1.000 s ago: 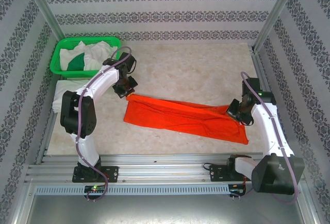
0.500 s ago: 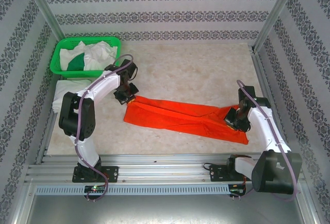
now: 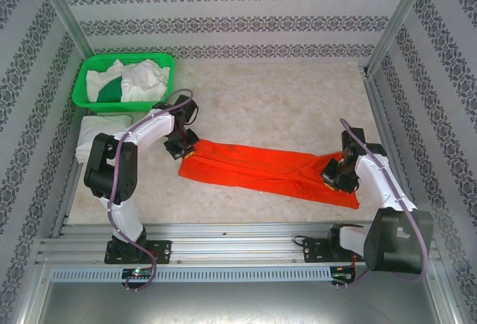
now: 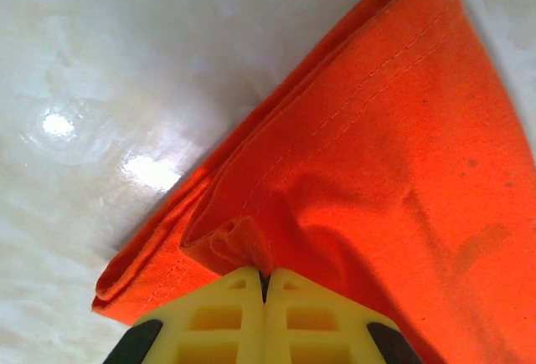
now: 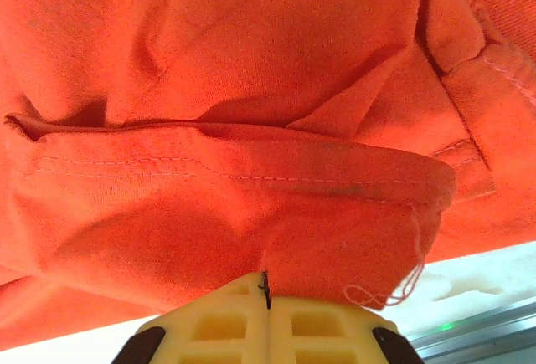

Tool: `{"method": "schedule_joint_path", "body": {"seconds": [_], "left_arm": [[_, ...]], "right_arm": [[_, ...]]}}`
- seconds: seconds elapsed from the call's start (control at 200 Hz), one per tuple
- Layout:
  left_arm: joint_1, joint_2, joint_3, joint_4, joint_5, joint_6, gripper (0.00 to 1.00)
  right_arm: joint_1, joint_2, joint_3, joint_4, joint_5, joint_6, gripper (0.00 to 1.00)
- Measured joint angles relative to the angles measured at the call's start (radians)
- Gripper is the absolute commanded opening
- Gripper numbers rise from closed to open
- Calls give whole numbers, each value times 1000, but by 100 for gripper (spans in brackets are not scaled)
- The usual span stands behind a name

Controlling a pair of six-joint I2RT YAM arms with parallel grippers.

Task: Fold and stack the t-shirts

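The left pincer (image 3: 181, 144) is low on the table (image 3: 283, 100). Its two yellow fingers (image 4: 213, 318) are pressed tight together. A small fold of the orange-red t-shirt (image 3: 268, 169) is pinched right at their tips. In the left wrist view, the shirt's corner sits just ahead of the tips. The cloth spreads out ahead and to the right of them, with bare shiny table to the left.

From the left pincer the shirt runs in a long, flat band across the table to the right pincer (image 3: 333, 171). It is wrinkled in the middle.

The right pincer is down on the far right end of the shirt. Its yellow fingers are shut too, with just a thin dark line between them, and they grip the shirt's cloth at the tips. In the right wrist view, a sewn hem lies across the cloth just ahead of the tips. A strip of table shows to the right of them.

A green basket (image 3: 89, 67) stands behind the left pincer and a bit to its left, near but not touching. White tees (image 3: 145, 78) and a dark green tee (image 3: 110, 91) lie bunched inside it. A flat white cloth (image 3: 93, 126) lies on the table to the left of the left pincer, beside that arm.
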Motion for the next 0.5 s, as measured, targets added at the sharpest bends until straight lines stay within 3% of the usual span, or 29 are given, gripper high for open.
{"method": "schedule_joint_path", "body": {"seconds": [0.31,0.365,0.45,0.5], "left_arm": [[0,0,0,16,0,0,3],[0,0,-1,16,-1,0,11],[0,0,-2,16,-2,0,27],[0,0,-2,18,-6,3,38]], "right_arm": [[6,26,-63,8,-39,34,1],[6,27,-64,6,-45,42,10],[6,21,-63,2,-50,43,38],[7,4,-54,-10,-50,48,47]]}}
